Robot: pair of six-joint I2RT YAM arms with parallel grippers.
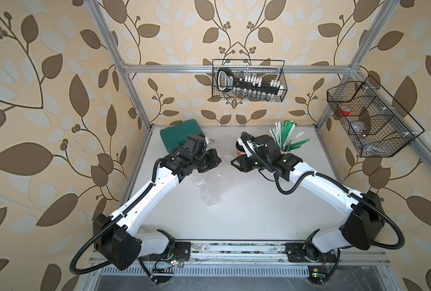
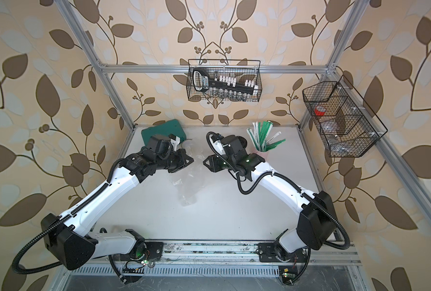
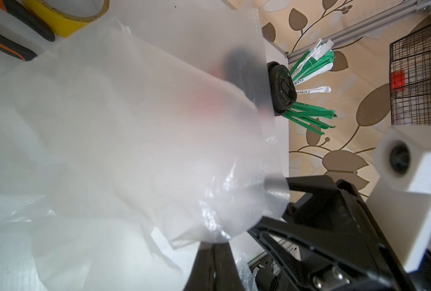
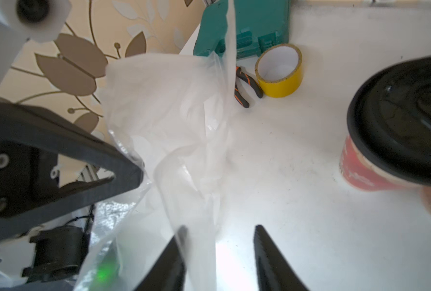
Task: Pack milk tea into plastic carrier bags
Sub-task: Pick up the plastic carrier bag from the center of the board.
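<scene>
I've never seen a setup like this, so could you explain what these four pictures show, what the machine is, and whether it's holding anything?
It is a two-armed robot at a white table. Two pictures look down from overhead, nearly identical; the other two come from a camera on each wrist. On the table are red cups with black lids, green-and-white straws, a yellow tape roll, pliers and a green case. The left gripper is shut on a clear plastic bag; the right gripper has its jaws apart with bag film between them.
</scene>
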